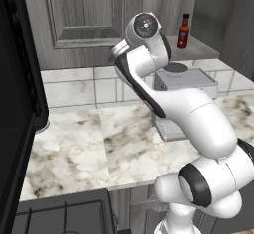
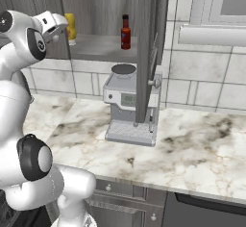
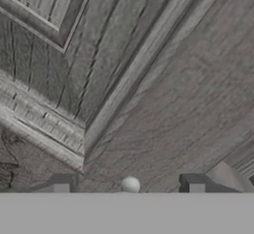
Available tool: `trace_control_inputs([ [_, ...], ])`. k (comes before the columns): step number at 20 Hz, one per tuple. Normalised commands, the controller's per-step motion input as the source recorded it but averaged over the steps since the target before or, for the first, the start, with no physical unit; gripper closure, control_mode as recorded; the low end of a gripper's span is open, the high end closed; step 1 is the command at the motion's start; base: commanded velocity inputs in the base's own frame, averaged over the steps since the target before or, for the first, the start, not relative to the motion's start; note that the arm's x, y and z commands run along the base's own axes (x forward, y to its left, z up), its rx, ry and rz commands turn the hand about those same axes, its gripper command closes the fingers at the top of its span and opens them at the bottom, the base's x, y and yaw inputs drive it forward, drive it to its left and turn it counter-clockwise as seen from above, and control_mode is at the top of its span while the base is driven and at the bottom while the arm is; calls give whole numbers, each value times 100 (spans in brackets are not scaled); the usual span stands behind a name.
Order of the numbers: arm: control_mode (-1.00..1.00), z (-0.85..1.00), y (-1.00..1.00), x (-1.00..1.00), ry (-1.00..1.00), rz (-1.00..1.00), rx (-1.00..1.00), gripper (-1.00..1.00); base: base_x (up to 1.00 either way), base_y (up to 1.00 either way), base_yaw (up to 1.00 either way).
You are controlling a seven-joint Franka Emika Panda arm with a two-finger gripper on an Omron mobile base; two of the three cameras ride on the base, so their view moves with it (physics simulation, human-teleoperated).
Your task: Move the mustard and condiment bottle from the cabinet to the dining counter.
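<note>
Gripper (image 3: pixel 129 186) with jaws spread around a small knob (image 3: pixel 130 184) on the cabinet (image 3: pixel 163 94); a slip would leave the mustard (image 2: pixel 70 28) and condiment bottle (image 2: pixel 125 32) on the shelf behind the partly open door

Arm (image 1: pixel 198 114): glossy white rounded shells, segment after segment.
Joints (image 1: pixel 193 186): dark grey-black bands between shells.
Joint cap (image 1: pixel 145 26): dark round disc with ringed centre.
Gripper (image 3: pixel 129 184): two small dark grey, square-edged finger tips.
</note>
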Motion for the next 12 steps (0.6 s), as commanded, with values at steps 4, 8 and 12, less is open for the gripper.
trace_control_inputs([
  [4, -100, -17, 0, 8, 0, 0, 0, 100, 0, 0, 0],
  [8, -100, -29, 0, 0, -4, 0, 0, 100, 0, 0, 0],
  [12, -100, -44, 5, -15, -6, 0, 0, 100, 0, 0, 0],
])
